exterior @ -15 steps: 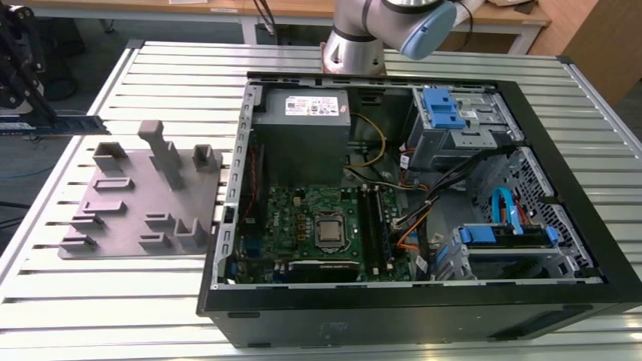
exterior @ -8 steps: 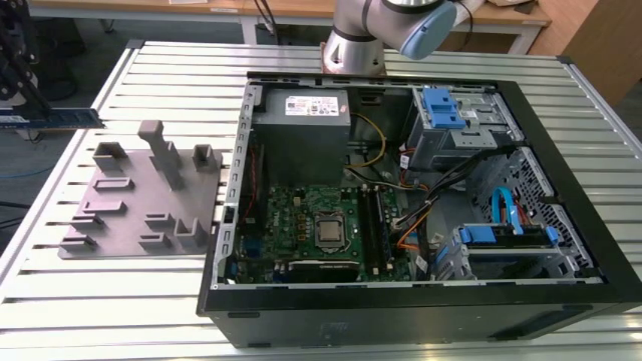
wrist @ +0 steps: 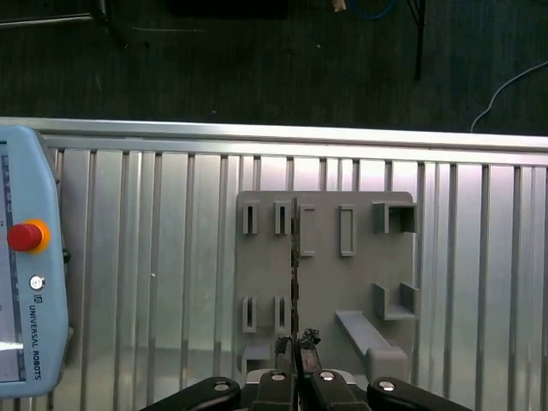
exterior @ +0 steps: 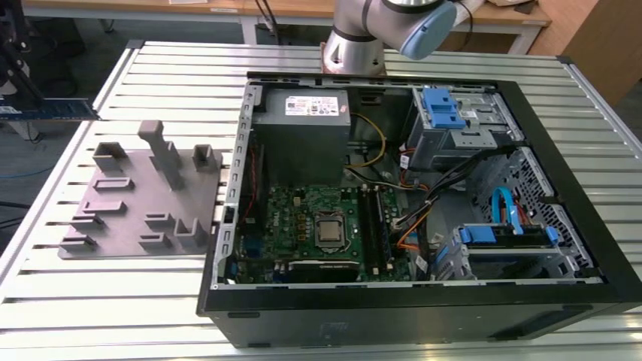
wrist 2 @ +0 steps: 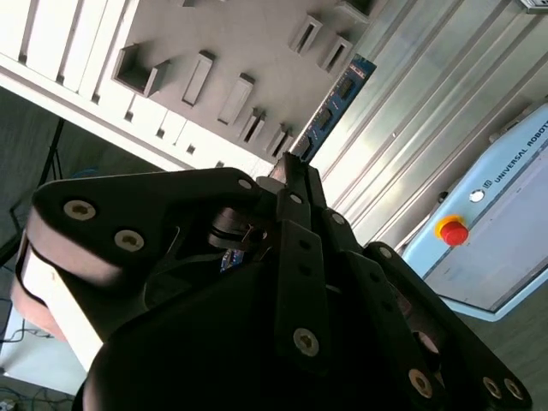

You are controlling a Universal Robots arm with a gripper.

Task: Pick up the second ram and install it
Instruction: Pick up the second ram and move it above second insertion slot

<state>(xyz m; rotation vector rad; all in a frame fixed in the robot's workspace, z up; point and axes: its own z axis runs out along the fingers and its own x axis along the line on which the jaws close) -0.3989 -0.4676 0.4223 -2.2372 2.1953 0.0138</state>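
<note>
Second ram (wrist 2: 332,107): gripper (wrist 2: 293,169) clamped partway along it, held aloft near grey holder tray (wrist: 360,282) (clear of its blocks, presumably against snagging).

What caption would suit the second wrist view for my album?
The gripper holds the second ram, with the grey holder tray beyond.

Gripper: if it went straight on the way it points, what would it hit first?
Likely the tray, which lies straight ahead of the gripper. The ram it holds sticks out in front, so that would touch first. How far off the tray is stays unclear.
</note>
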